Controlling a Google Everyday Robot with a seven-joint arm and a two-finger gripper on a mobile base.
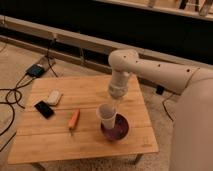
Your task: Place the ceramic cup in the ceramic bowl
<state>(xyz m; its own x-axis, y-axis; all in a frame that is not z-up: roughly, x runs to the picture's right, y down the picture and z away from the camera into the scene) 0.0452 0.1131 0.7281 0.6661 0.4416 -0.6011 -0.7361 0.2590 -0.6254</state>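
ceramic bowl (119,132): set lower centre on the table (55,142).
ceramic cup (106,115): seen over its left rim.
gripper (114,104): positioned just above, frame centre; grip cannot be told.

Pale wooden table (50,139) on speckled floor (15,60), dark wall (100,20) behind

Laboratory-like test room, indicated by cables (9,95) trailed across a speckled floor (15,55), dark wall panels (75,20) and a wooden table (50,142), above which the gripper (115,103) is positioned.

Claw (112,103) abv cup (106,116), cup over bowl (121,131); carrot (74,119) to L.
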